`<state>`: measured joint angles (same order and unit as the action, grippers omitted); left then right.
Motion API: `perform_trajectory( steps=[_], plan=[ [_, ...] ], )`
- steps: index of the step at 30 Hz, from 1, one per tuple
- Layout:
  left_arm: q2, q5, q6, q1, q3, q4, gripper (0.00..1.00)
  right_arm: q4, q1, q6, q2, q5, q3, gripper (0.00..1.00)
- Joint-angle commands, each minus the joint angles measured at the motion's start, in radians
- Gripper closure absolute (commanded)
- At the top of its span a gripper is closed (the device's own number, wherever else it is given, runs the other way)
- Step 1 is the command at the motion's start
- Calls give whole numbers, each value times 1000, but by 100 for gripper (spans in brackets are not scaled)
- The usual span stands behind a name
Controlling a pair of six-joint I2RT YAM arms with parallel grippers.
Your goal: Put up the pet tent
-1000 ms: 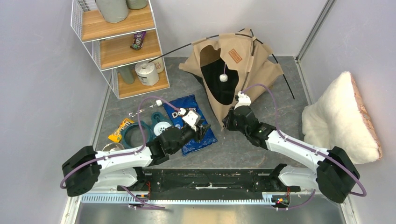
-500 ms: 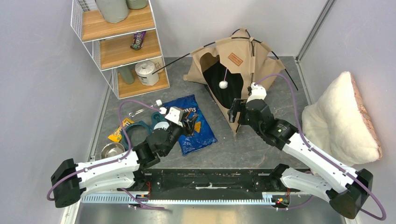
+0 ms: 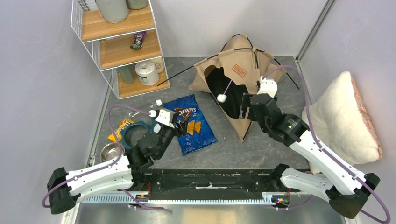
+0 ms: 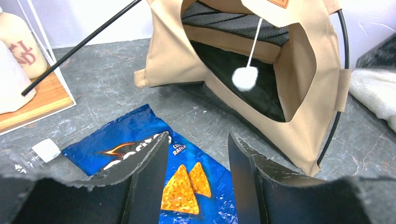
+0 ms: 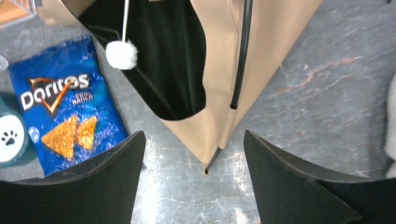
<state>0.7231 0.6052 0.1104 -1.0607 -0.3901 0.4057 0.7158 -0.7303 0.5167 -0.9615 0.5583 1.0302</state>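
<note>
Right pincer [image 5: 194,140] gapes wide and empty over the lower corner of the pet tent [image 3: 247,52], upper centre on the counter [image 3: 233,144]. Left pincer [image 4: 196,140], narrowly parted, empty, hovers over a chip bag [image 3: 198,135]. Shelf [image 3: 116,51], upper left, holds a white jar [image 3: 146,73].

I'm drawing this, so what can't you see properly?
Inside the tan fabric pet tent: too dark, top view.
The small brown patch label: writing too small, top view.
The fluffy white cushion: cut by right edge, right wrist view.
The blue Doritos chip bag: bottom hidden behind left gripper, left wrist view.
</note>
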Motion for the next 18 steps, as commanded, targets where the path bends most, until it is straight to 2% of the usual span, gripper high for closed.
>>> perform_trajectory(
  steps=[1,5,9,13,16,18],
  plan=[
    [-53,41,17,-2,-37,-88,41,67,13,-70,-34,122,196,17],
    [-96,72,67,-2,-119,-255,32,68,52,-137,-91,157,320,17],
    [-132,97,84,-2,-162,-338,20,49,162,-184,-159,94,378,14],
    [-151,100,80,-2,-170,-358,19,-31,278,-254,-213,-62,385,12],
    [-150,101,81,-2,-181,-374,19,-76,316,-299,-266,-123,401,13],
    [-148,103,84,-2,-191,-387,20,-105,326,-334,-304,-144,413,19]
  ],
)
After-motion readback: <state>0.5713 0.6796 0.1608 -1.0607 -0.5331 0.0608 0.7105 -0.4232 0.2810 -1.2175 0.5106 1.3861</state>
